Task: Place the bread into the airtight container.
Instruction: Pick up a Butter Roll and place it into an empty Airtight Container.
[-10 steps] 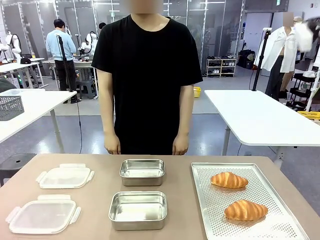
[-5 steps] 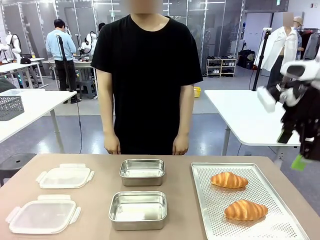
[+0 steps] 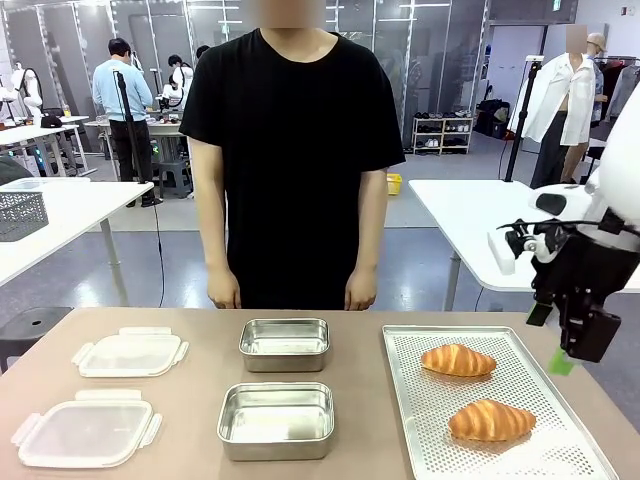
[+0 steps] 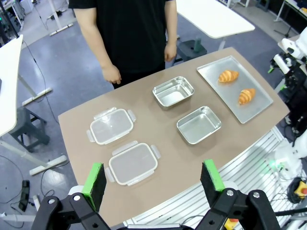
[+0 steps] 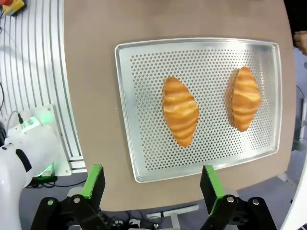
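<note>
Bread (image 3: 458, 360), two pieces, on perforated tray (image 3: 420, 440); right jaws spread wide

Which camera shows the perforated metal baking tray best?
Right wrist view: the perforated metal baking tray lies whole, seen from above. Front view shows it at a slant; left wrist view, small and distant.

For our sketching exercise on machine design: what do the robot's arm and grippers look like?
The right arm is white, rounded, with thin black cables near the wrist. The right gripper and left gripper are black, each with two green-padded fingers.
</note>
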Motion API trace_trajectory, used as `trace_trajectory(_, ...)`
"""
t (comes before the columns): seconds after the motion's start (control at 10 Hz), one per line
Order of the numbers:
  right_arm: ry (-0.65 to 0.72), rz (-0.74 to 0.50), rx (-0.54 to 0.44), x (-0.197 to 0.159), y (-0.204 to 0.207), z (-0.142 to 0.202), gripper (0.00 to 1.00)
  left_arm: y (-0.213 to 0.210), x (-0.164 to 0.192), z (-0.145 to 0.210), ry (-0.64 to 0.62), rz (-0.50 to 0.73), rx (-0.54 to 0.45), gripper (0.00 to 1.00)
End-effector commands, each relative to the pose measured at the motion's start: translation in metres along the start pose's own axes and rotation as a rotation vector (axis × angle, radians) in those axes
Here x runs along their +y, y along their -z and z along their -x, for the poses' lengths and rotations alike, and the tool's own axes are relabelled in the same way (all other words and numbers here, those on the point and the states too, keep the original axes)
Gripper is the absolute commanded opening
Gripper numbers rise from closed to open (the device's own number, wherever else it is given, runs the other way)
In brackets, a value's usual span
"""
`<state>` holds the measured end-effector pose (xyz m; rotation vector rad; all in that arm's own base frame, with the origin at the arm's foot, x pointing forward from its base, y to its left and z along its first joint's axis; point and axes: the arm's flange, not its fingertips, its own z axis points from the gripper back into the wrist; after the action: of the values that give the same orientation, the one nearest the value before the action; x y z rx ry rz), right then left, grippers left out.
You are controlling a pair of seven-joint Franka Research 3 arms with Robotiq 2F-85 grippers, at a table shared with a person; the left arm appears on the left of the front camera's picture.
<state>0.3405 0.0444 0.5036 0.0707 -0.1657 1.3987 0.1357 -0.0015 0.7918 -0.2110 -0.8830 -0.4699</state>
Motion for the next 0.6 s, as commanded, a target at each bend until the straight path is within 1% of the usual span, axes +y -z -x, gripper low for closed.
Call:
trace_trajectory(0.0, 0.002, -0.041, 0.041, -0.007, 0.011, 0.000, 1.00, -0.001, -0.003, 0.000, 0.004, 0.002, -0.008, 1.00)
trace_trajectory(0.1, 0.000, 0.000, 0.000, 0.000, 0.000, 0.000, 1.00, -0.001, -0.003, 0.000, 0.004, 0.002, -0.008, 1.00)
trace_trajectory(0.5, 0.000, 0.000, 0.000, 0.000, 0.000, 0.000, 1.00, -0.001, -0.003, 0.000, 0.004, 0.002, -0.008, 1.00)
